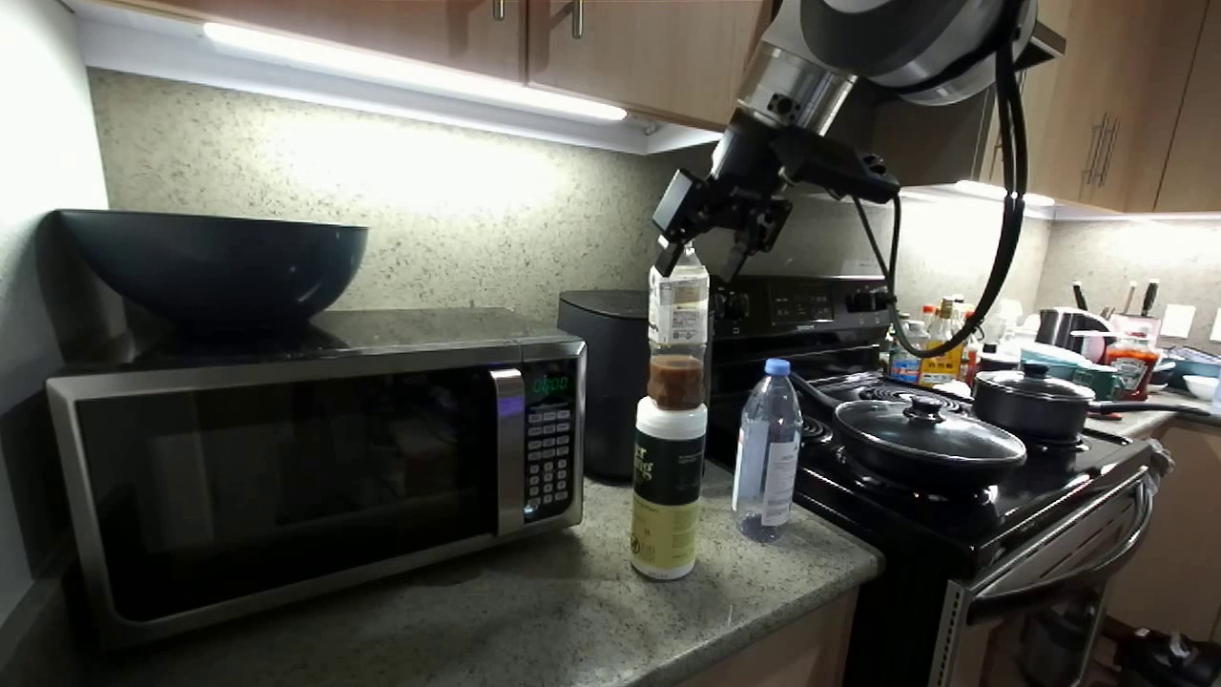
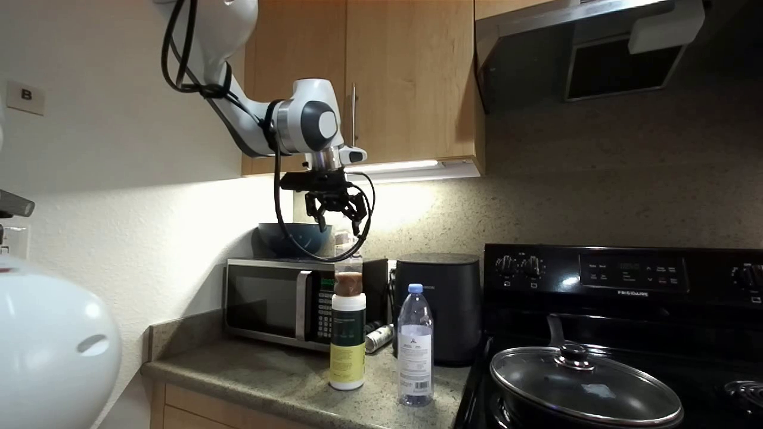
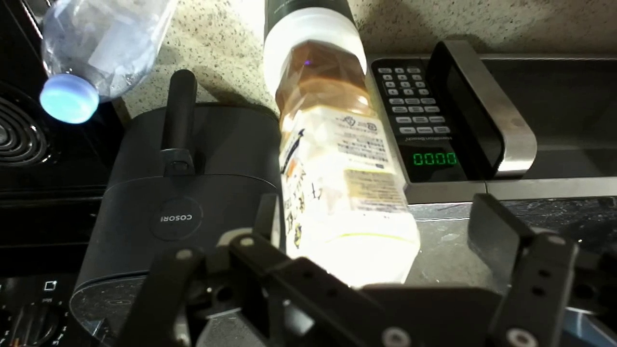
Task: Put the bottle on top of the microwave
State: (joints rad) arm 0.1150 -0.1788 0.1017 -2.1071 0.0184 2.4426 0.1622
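The bottle (image 1: 678, 320) is clear with a pale label and brown liquid in its lower part. It stands upright on the white lid of a tall green and yellow canister (image 1: 667, 496); it also shows in an exterior view (image 2: 348, 282) and in the wrist view (image 3: 337, 159). My gripper (image 1: 701, 262) is open, with its fingers around the bottle's top; it also shows in an exterior view (image 2: 340, 227). In the wrist view the gripper (image 3: 381, 221) has its left finger close to the bottle and a wide gap at its right finger. The silver microwave (image 1: 286, 487) stands left of the canister.
A dark blue bowl (image 1: 210, 267) sits on the left part of the microwave's top. A black air fryer (image 2: 438, 310) stands behind the canister. A blue-capped water bottle (image 1: 768, 458) stands right of the canister. A lidded pan (image 1: 925, 439) is on the stove. Wooden cabinets (image 2: 411, 77) hang above.
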